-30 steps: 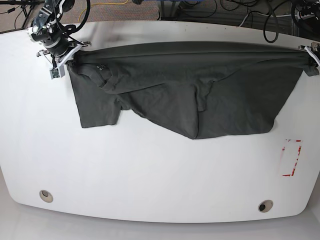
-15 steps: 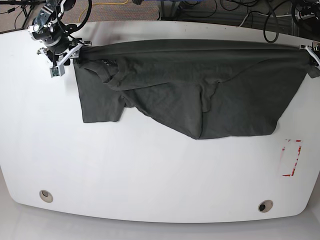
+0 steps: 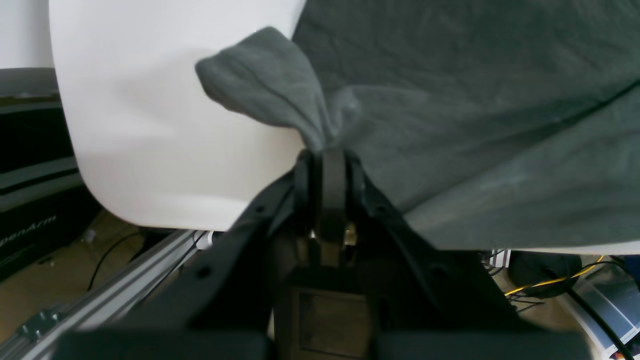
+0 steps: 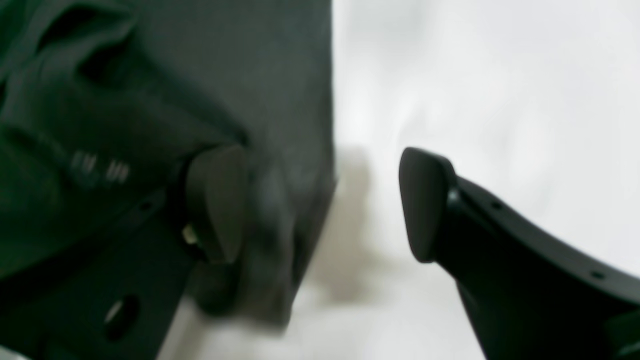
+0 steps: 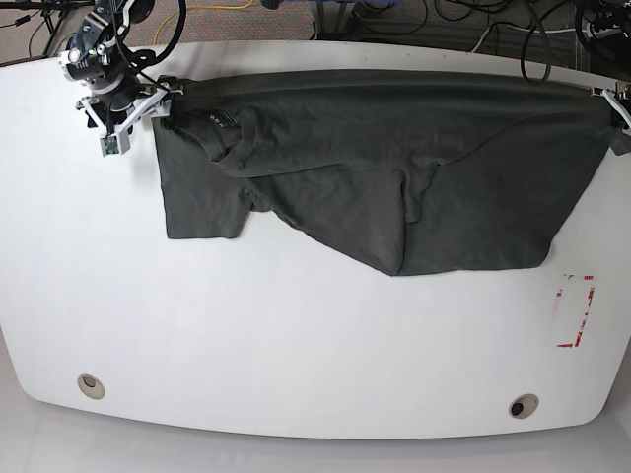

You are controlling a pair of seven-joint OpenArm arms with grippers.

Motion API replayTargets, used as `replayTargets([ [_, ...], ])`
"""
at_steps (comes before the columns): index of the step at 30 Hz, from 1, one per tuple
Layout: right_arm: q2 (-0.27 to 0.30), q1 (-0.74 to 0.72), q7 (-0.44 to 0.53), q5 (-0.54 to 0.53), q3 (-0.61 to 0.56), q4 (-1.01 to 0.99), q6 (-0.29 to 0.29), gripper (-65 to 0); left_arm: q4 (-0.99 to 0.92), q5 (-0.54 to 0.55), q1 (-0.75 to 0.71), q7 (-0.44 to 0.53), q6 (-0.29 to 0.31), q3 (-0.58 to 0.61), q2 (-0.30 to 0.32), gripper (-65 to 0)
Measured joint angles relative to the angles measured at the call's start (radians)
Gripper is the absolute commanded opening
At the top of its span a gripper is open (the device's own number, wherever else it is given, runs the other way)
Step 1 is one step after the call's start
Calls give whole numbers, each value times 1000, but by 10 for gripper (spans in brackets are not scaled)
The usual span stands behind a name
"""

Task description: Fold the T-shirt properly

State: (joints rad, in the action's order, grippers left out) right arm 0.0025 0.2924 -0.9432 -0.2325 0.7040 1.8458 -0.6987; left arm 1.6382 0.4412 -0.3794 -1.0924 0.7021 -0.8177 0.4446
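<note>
White desk (image 5: 296,335) carries the T-shirt (image 5: 394,168) along its far edge. At one far corner the left gripper (image 3: 327,155) pinches the cloth; at the other, the right gripper (image 4: 320,205) stands parted beside the hem. Best retreat slowly, without snagging fabric.

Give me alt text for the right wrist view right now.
The right claw stands open over the white table, gripping nothing. The dark grey T-shirt fills the left half, its edge lying beside one pad; the picture is blurred.
</note>
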Motion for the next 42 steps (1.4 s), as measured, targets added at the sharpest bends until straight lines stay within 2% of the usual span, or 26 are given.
replayTargets([
  [6,-24,-95,9,-8,51,-59,0,-190,0,-1,0,0,-2,0,0,-650],
  [17,-25,-126,7,0,49,-151,3,-190,0,-1,0,0,-2,0,0,-650],
  [21,-23,-128,51,-20,49,-189,-2,-192,0,0,0,0,-2,0,0,-650],
  [27,-20,-129,54,-35,49,-201,-1,-195,0,-1,0,0,-2,0,0,-650],
  [40,-90,-108,95,-54,-14,-196,-3,-200,0,-1,3,0,-2,0,0,-650],
  [42,-95,-108,101,-54,-13,-196,-6,-220,0,0,3,0,-2,0,0,-650],
])
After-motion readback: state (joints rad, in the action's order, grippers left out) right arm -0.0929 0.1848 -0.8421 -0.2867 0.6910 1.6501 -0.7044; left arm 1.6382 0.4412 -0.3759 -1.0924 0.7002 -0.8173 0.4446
